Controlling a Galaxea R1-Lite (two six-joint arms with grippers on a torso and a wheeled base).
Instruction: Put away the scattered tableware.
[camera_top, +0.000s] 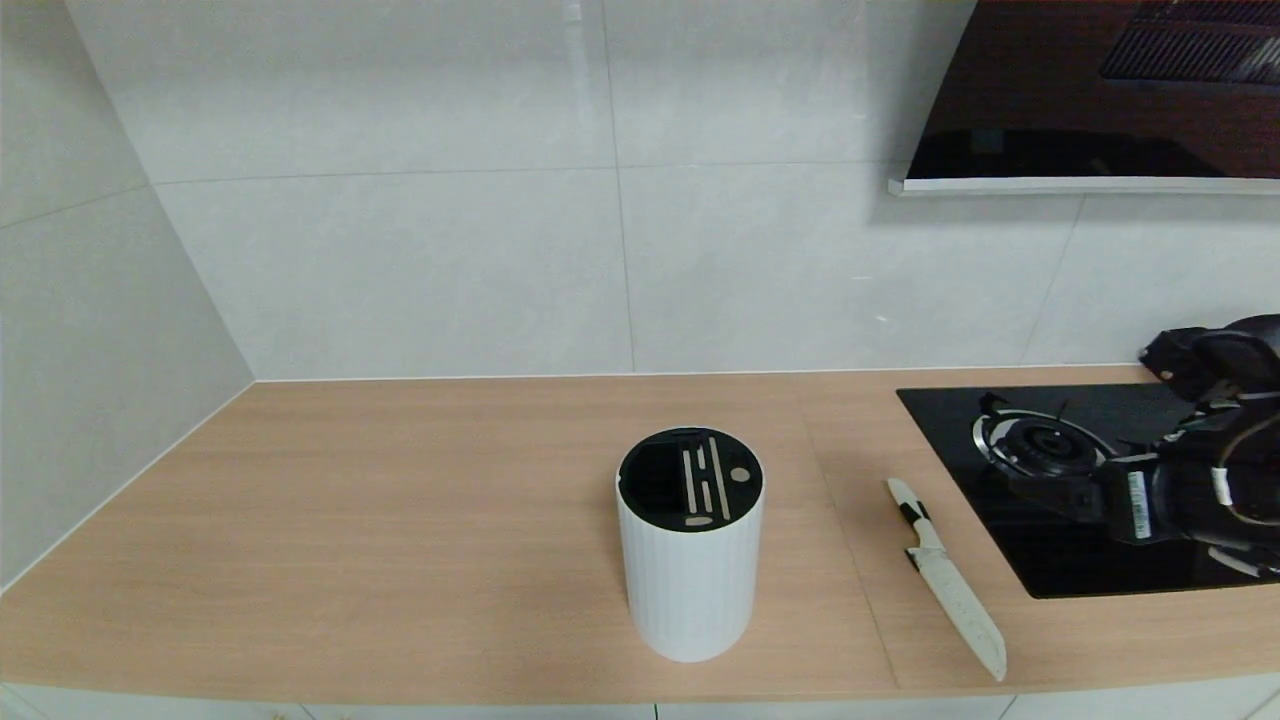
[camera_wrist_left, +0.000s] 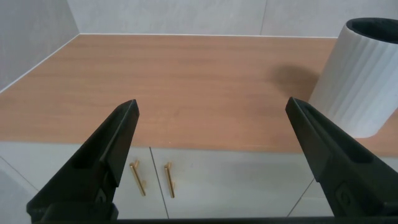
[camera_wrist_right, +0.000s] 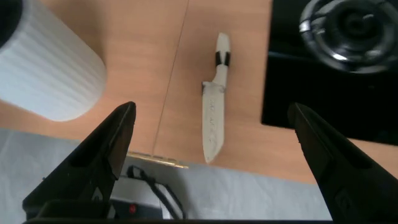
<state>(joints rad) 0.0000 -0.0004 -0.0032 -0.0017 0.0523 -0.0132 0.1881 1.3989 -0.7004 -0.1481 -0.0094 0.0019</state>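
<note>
A white ribbed knife holder (camera_top: 690, 560) with a black slotted top stands near the counter's front edge. To its right a knife (camera_top: 945, 575) with a white blade and a white-and-black handle lies flat, blade towards the front edge. My right arm (camera_top: 1190, 480) hangs over the stove. Its gripper (camera_wrist_right: 211, 111) is open and held high over the knife (camera_wrist_right: 213, 118), nothing between its fingers, with the holder (camera_wrist_right: 50, 68) off to one side. My left gripper (camera_wrist_left: 211, 104) is open and empty, low in front of the counter edge, apart from the holder (camera_wrist_left: 364, 74).
A black gas stove (camera_top: 1000, 540) with a burner (camera_top: 1040, 445) is set into the wooden counter (camera_top: 400, 520) at the right. A dark range hood (camera_top: 1100, 100) hangs above it. Tiled walls close the back and left. Cabinet doors with gold handles (camera_wrist_left: 152, 180) lie below the counter.
</note>
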